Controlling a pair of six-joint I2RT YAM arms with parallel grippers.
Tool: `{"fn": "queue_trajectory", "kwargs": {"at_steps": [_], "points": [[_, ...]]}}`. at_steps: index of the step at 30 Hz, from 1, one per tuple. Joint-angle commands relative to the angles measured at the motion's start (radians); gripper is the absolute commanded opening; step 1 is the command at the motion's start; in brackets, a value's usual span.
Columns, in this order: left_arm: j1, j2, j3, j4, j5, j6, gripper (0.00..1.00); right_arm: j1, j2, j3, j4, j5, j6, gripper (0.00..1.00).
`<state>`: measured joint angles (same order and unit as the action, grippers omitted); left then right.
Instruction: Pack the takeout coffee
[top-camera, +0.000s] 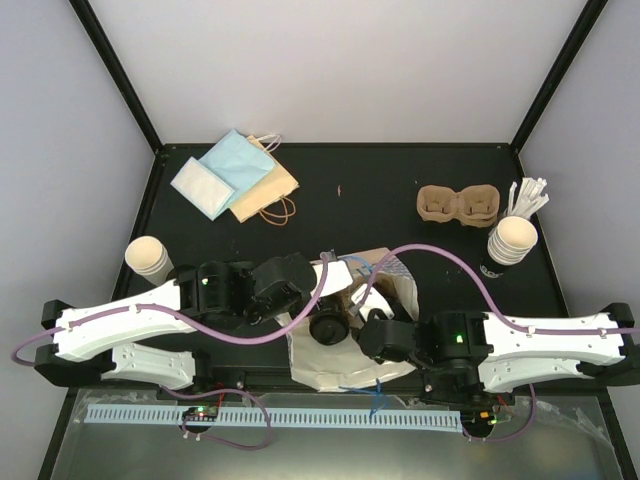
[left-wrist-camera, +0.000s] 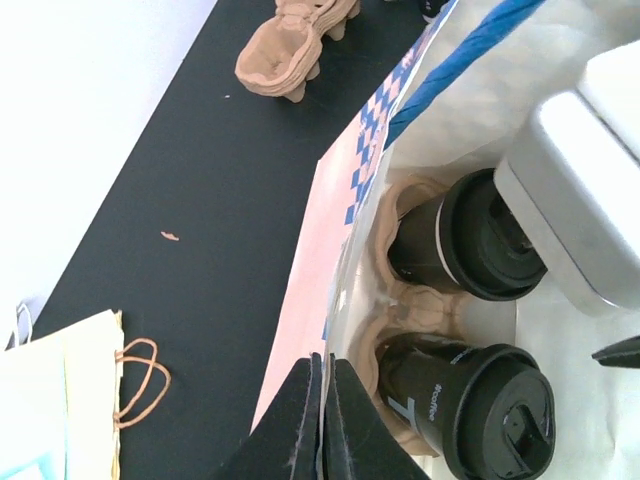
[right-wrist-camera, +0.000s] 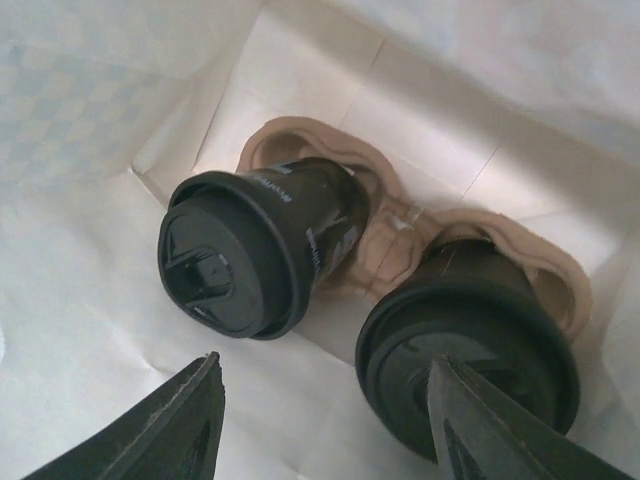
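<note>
Your left gripper (left-wrist-camera: 322, 395) is pinching the rim of the bag (left-wrist-camera: 325, 225); inside, the tray (right-wrist-camera: 400, 235) is holding two lidded cups (right-wrist-camera: 250, 250), right gripper (right-wrist-camera: 325, 362) gaping.

Seated side by side in a brown pulp tray (right-wrist-camera: 400, 235) inside the bag (right-wrist-camera: 90, 120): two dark cups (right-wrist-camera: 320, 225), each capped with a black lid (right-wrist-camera: 215, 270). Beyond the bag, spare trays (top-camera: 458, 205). Left of it, a cream cup stack (top-camera: 148, 257); right, a second stack (top-camera: 512, 240).
</note>
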<state>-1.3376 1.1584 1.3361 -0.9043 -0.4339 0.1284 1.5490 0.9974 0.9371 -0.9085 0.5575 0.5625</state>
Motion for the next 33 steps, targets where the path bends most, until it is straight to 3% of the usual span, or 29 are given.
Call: {"fn": "queue_trajectory", "kwargs": {"at_steps": [1,5,11,16,21,26,33], "points": [[0.003,-0.009,0.01,0.043,-0.047,-0.069,0.01,0.006,-0.009,0.02,0.0,-0.021,0.005,0.59],[0.027,-0.01,0.009,0.053,-0.013,-0.088,0.02,0.005,-0.017,0.076,-0.015,0.02,0.004,0.59],[0.206,0.003,0.026,0.072,0.187,-0.119,0.01,-0.054,0.006,0.234,-0.118,0.046,-0.002,0.59],[0.315,0.112,0.155,-0.042,0.252,-0.153,0.02,-0.179,0.02,0.399,-0.206,-0.015,-0.023,0.63],[0.431,0.221,0.249,-0.083,0.408,-0.162,0.02,-0.348,0.039,0.52,-0.29,-0.08,-0.046,0.67],[0.514,0.279,0.303,-0.06,0.511,-0.147,0.02,-0.503,0.086,0.566,-0.358,-0.139,-0.096,0.76],[0.594,0.361,0.359,-0.051,0.57,-0.113,0.02,-0.628,0.121,0.583,-0.373,-0.166,-0.131,0.8]]}}
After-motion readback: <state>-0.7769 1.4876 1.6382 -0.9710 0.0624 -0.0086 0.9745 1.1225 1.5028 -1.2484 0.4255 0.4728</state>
